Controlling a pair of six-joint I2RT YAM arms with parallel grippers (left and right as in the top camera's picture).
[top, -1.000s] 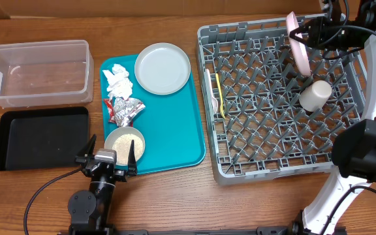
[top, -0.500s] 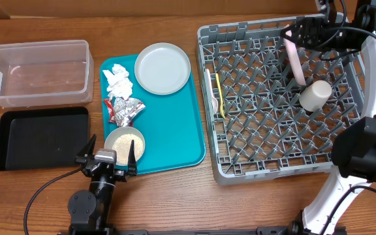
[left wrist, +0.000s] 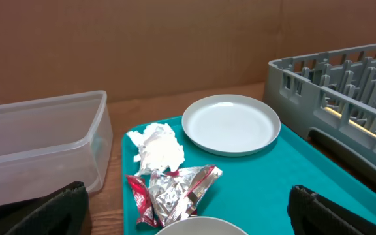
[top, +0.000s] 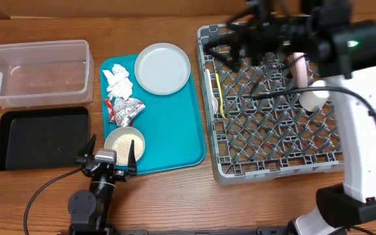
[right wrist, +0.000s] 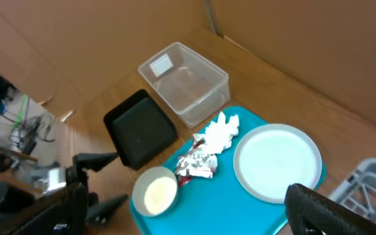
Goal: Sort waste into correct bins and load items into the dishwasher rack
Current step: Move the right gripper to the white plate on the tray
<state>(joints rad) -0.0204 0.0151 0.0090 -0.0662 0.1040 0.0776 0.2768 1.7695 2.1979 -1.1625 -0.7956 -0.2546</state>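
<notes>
From overhead, the left end effector [top: 108, 156] sits at the near edge of the wooden desk [top: 168, 196], fingers spread wide and holding nothing. Just ahead of it, a small white bowl [top: 125, 141] of whitish rice-like grains [top: 124, 138] stands on a large teal plastic tray [top: 175, 124]. Beyond the bowl lie a crinkled red-and-silver foil wrapper [top: 124, 109], then a crumpled white paper napkin [top: 118, 78]. A pale grey-blue round plate [top: 162, 68] lies farther ahead to its right. Ahead to its left lies a shallow black rectangular tray [top: 42, 137], and a clear rectangular plastic tub [top: 36, 70] stands beyond that.

The right end effector [top: 226, 49] is blurred above the far left corner of a large square grey plastic rack [top: 273, 140], and its opening cannot be told here. To its right, a pink round plate [top: 300, 68] stands on edge among the pegs with a small white cup [top: 311, 99] near it. A thin yellow utensil [top: 220, 94] lies in the rack close by.

In the left wrist view, the left end effector [left wrist: 187, 196] has dark fingers [left wrist: 51, 212] far apart, gripping nothing. The foil wrapper [left wrist: 172, 192] and the bowl's rim [left wrist: 194, 226] lie between them. The napkin [left wrist: 156, 149] and the grey-blue plate [left wrist: 230, 124] are ahead, the tub [left wrist: 38, 143] to the left and the rack [left wrist: 344, 85] to the right.

In the right wrist view, the right end effector [right wrist: 185, 196] is wide open and empty, high above the tub [right wrist: 185, 81], the black tray [right wrist: 141, 127], the napkin [right wrist: 219, 134], the wrapper [right wrist: 198, 163], the bowl [right wrist: 156, 190] and the grey-blue plate [right wrist: 277, 163].
</notes>
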